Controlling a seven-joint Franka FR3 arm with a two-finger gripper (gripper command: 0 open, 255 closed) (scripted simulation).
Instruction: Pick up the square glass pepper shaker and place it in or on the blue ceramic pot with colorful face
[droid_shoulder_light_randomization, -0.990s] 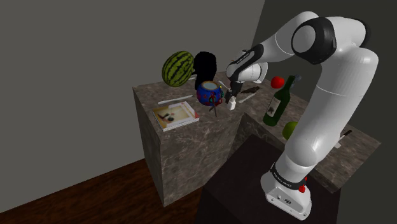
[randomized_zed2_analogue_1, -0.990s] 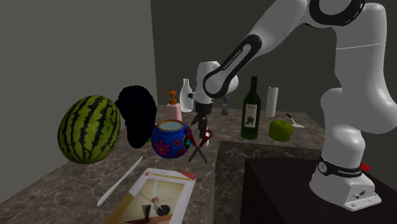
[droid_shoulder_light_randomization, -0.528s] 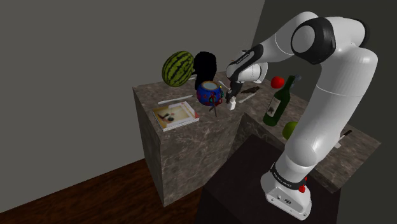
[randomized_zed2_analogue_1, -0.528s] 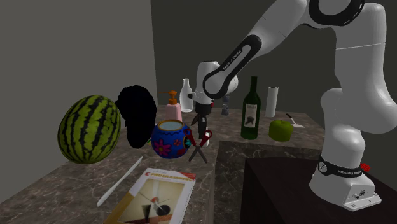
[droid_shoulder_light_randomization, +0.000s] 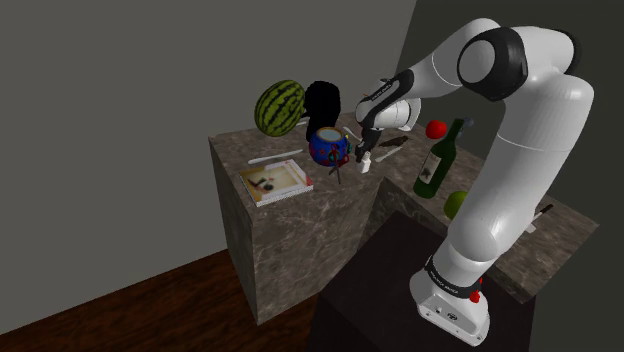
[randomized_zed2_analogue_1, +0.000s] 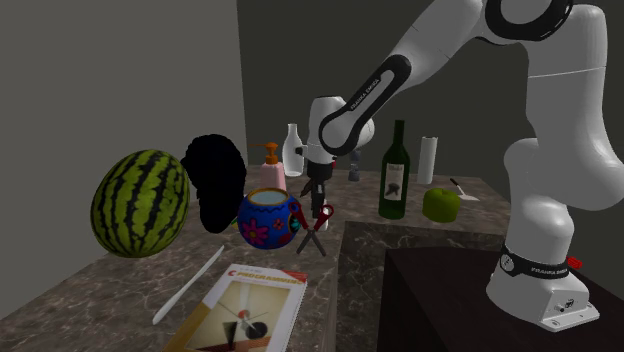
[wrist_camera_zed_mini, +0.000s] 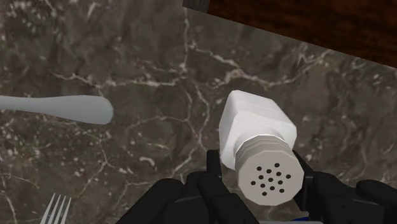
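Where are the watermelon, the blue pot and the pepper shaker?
watermelon (randomized_zed2_analogue_1: 140, 203): second exterior view, its striped middle.
blue pot (randomized_zed2_analogue_1: 262, 228): second exterior view, its painted side.
pepper shaker (wrist_camera_zed_mini: 254, 124): wrist view, its white body.

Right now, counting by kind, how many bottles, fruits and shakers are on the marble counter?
Bottles: 3 (dark green wine bottle, plain white bottle, pink pump soap bottle)
Fruits: 3 (striped green watermelon, round green fruit, round red fruit)
Shakers: 1 (white square shaker with a holed cap)
Total: 7
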